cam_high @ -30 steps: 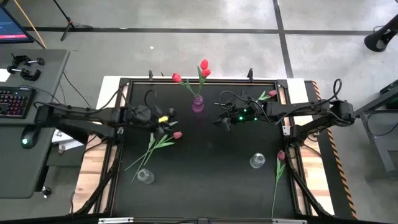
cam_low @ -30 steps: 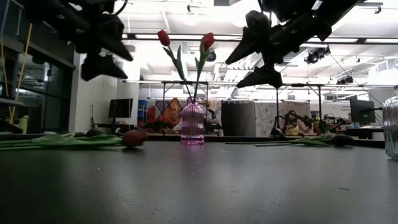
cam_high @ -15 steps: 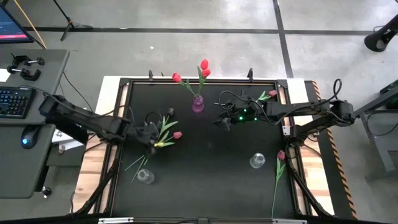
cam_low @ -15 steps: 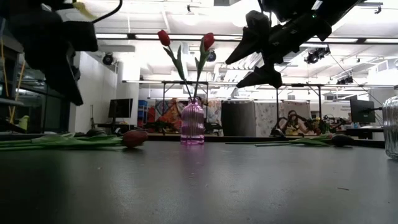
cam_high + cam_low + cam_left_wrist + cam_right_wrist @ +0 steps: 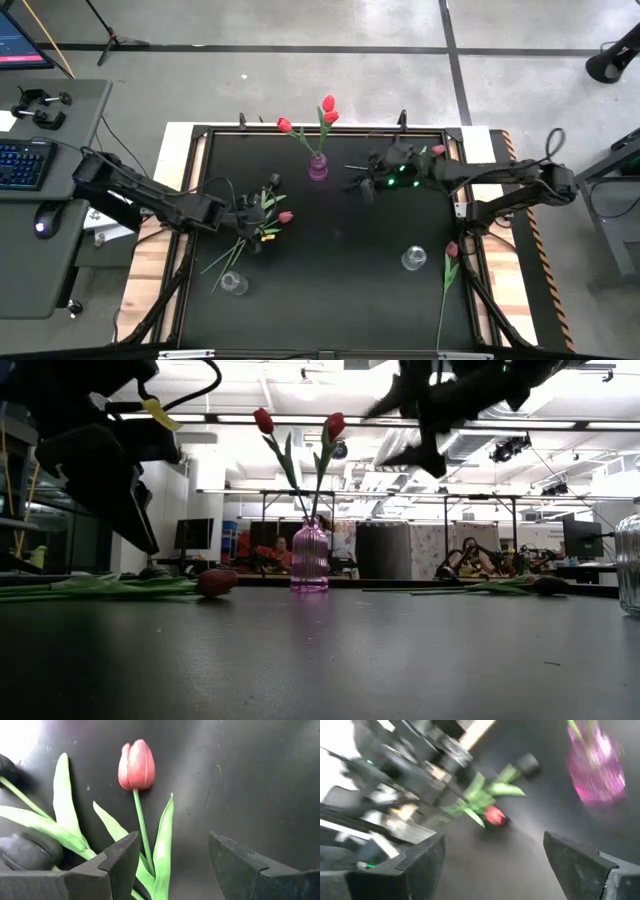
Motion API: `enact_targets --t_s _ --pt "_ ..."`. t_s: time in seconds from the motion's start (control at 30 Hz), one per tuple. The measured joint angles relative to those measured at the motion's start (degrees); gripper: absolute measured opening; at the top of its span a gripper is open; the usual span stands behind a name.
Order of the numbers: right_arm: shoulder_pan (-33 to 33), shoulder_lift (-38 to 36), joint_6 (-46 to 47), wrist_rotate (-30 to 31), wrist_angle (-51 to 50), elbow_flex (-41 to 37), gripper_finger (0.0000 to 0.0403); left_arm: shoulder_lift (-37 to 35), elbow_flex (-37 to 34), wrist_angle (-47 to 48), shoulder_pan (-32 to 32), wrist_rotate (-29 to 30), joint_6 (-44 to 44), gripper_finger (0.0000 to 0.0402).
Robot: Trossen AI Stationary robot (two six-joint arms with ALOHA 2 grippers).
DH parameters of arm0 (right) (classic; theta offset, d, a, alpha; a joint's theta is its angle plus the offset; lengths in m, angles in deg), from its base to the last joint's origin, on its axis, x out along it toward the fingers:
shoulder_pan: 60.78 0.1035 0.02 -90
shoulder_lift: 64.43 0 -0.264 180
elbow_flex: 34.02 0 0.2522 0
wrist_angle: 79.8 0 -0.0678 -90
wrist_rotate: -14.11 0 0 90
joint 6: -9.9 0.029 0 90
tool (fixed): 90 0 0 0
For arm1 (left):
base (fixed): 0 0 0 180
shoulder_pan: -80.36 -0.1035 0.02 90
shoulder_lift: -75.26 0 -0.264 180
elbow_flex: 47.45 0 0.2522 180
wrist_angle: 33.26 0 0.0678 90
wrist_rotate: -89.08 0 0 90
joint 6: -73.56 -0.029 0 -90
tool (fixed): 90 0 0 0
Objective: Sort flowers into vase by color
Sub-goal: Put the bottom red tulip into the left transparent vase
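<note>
Our left gripper (image 5: 172, 865) hangs over a red tulip (image 5: 136, 765) lying near the table's (image 5: 340, 300) left edge, jaws wide and empty, straddling its stem (image 5: 141, 832). The tulip looks light and limp; we'd pinch the stem mid-length, clear of the soft leaves. Our right gripper (image 5: 366, 189), also open and empty, waits near the back edge beside the pink vase (image 5: 318, 167).

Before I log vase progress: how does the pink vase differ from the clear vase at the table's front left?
The pink vase is tinted purple-pink; the clear vase is colourless glass. The pink vase holds red tulips standing upright; the clear vase holds nothing, with only stems lying beside it. The pink vase stands at the table's back middle, the clear vase near the front left corner. Both stand upright.
</note>
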Motion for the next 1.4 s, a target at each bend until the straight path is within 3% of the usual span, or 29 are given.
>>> enact_targets --t_s 0.2,0.33,0.47,0.67,0.87,1.07,1.2,1.4 --pt "-0.6 -4.3 -5.8 -0.3 -12.3 4.2 0.0322 0.0 0.0 -0.6 0.0 1.2 0.8 0.0218" --pt "1.0 -5.7 -0.7 -4.9 -24.7 5.0 0.0322 0.0 0.0 -0.7 0.0 1.3 0.8 0.0218" --pt "7.2 -6.1 5.6 -14.1 -35.2 5.0 0.0322 0.0 0.0 -0.7 0.0 1.3 0.8 0.0218" --pt "21.9 -6.6 19.0 -25.1 -42.1 5.0 0.0322 0.0 0.0 -0.7 0.0 1.4 0.8 0.0218" --pt "37.4 -6.5 36.5 -25.1 -44.9 2.7 0.0322 0.0 0.1 -0.7 0.0 1.4 2.4 0.0218" --pt "47.7 -6.3 59.0 -20.9 -47.1 -4.2 0.0322 0.0 0.1 -0.7 0.0 1.4 3.0 0.0218" --pt "51.0 -6.3 68.3 -20.8 -44.8 -10.9 0.0322 0.0 0.1 -0.8 0.0 1.4 2.9 0.0218" --pt "50.8 -6.3 72.2 -18.6 -41.3 -17.3 0.0322 0.0 0.1 -0.8 0.0 1.4 3.0 0.0218"
